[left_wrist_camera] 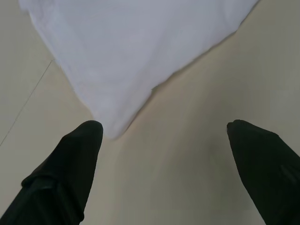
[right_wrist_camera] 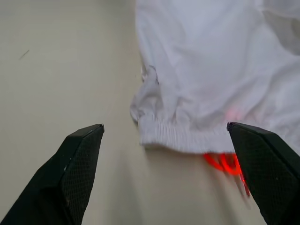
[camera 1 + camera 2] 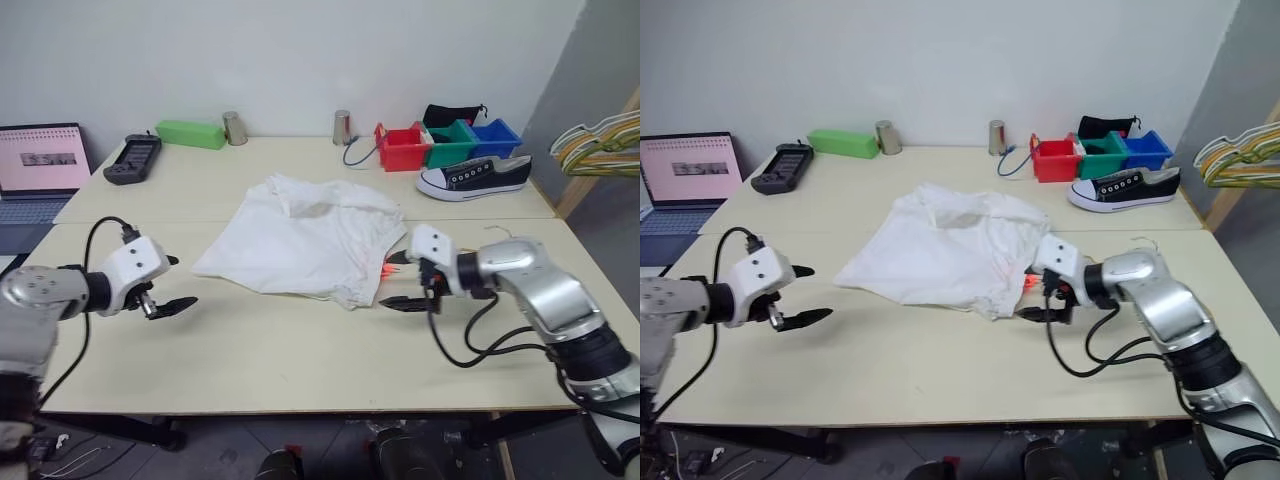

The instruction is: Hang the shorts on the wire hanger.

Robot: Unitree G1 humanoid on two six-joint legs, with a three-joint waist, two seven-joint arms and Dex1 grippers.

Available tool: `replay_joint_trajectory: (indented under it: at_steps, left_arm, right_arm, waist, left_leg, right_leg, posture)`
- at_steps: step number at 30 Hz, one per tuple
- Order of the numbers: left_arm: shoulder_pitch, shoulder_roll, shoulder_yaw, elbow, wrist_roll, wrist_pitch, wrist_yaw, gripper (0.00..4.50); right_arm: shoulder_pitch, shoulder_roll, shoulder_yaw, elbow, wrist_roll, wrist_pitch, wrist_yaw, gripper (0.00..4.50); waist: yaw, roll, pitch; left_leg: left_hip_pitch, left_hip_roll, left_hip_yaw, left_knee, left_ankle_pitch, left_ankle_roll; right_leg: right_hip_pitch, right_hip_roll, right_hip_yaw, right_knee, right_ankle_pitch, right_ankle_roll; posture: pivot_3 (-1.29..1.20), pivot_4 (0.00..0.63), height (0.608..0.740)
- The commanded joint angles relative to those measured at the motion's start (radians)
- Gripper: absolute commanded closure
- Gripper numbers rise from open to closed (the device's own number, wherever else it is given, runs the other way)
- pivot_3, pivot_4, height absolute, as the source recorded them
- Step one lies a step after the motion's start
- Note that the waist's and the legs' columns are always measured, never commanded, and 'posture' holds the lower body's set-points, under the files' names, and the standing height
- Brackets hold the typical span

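The white shorts (image 3: 305, 235) lie spread and rumpled in the middle of the table (image 3: 300, 350). Their gathered waistband (image 2: 183, 133) faces my right gripper, with the neon-orange drawstring (image 2: 225, 161) poking out at its edge. My right gripper (image 3: 393, 281) stands open just right of that waistband, touching nothing. To the left of the shorts my left gripper (image 3: 178, 282) is open and apart from them, and a corner of the fabric (image 1: 117, 117) lies just ahead of it. I cannot make out the wire hanger; only a thin curved wire tip (image 3: 495, 232) shows behind my right forearm.
Along the back stand red (image 3: 403, 147), green (image 3: 452, 143) and blue (image 3: 497, 137) bins, a black-and-white sneaker (image 3: 472, 176), two metal cups (image 3: 235, 128), a green box (image 3: 190, 133) and a black device (image 3: 132, 158). A laptop (image 3: 40, 160) is far left; a bunch of hangers (image 3: 600, 143) hangs right.
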Motion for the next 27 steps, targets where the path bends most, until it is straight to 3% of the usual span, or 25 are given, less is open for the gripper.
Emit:
replay_joint_trajectory:
  at_steps: [1,8,18,19,27]
  left_arm:
    - [-0.159,-0.051,-0.057,0.204,0.090,-0.162,0.044,0.00]
    - [-0.371,-0.152,-0.165,0.537,0.196,-0.296,0.017,0.00]
    - [-0.515,-0.241,-0.236,0.815,0.310,-0.292,0.043,0.00]
    - [-0.519,-0.244,-0.238,0.827,0.317,-0.283,0.038,0.38]
    - [-0.539,-0.239,-0.232,0.848,0.323,-0.263,-0.051,2.00]
  right_arm:
    - [-0.060,0.070,0.050,0.054,-0.078,-0.009,-0.072,0.04]
    - [-0.093,0.175,0.152,0.208,-0.191,-0.046,-0.125,0.04]
    - [-0.154,0.284,0.136,0.425,-0.226,-0.078,-0.165,0.04]
    - [-0.156,0.292,0.133,0.431,-0.224,-0.078,-0.164,0.41]
    - [-0.160,0.295,0.128,0.436,-0.228,-0.089,-0.158,2.19]
  waist:
    - [0.002,-0.002,-0.001]
    - [-0.020,-0.007,-0.005]
    - [-0.078,-0.008,-0.011]
    - [-0.081,-0.007,-0.013]
    - [-0.112,-0.005,-0.026]
  left_leg:
    - [0.000,0.000,-0.001,0.001,0.001,-0.001]
    - [0.001,0.000,-0.001,0.001,0.004,-0.002]
    - [0.002,-0.001,-0.005,0.001,0.005,-0.002]
    - [0.003,-0.001,-0.005,0.001,0.005,-0.002]
    - [0.005,-0.002,-0.005,0.002,0.007,0.001]
  right_leg:
    - [0.000,0.000,-0.001,0.002,0.000,0.000]
    - [0.001,0.000,-0.001,0.003,0.002,0.002]
    - [0.004,0.000,-0.003,0.004,0.002,0.003]
    - [0.005,0.000,-0.003,0.004,0.002,0.003]
    - [0.007,0.000,-0.003,0.004,0.003,0.005]
  posture:
    - [-0.20,0.020,0.740]
    - [-0.22,0.021,0.740]
    - [-0.26,0.018,0.740]
    - [-0.26,0.018,0.740]
    - [-0.28,0.018,0.740]
